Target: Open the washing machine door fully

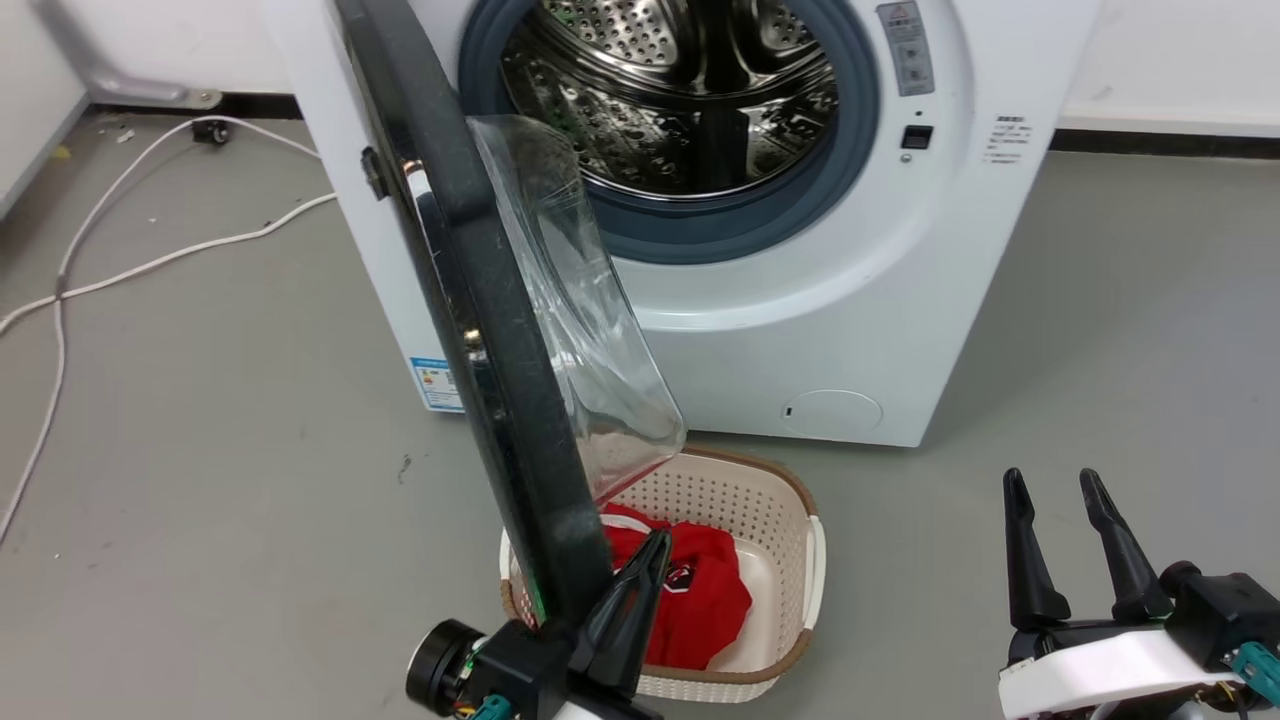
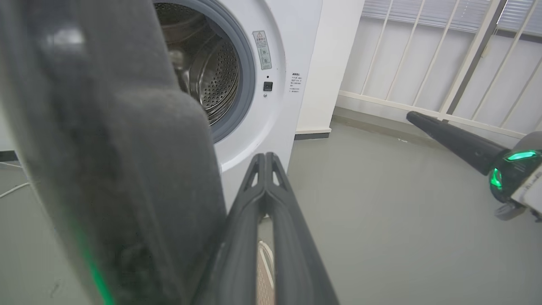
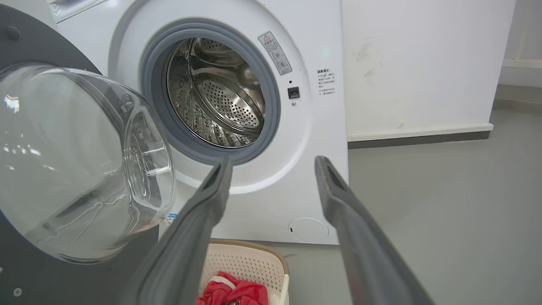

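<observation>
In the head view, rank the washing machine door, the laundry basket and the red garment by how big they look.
1. washing machine door, largest, though it stands nearest the camera, which exaggerates it.
2. laundry basket.
3. red garment, lying inside the basket.

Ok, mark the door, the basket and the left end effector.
door (image 1: 485, 300): head view, black rim.
basket (image 1: 720, 500): head view, perforated inner wall.
left end effector (image 1: 655, 555): head view, closed fingertips.

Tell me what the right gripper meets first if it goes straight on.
Most likely the washing machine's white front, just under the grey drum ring; the right gripper's path to it looks free, though depth is unclear.
</observation>
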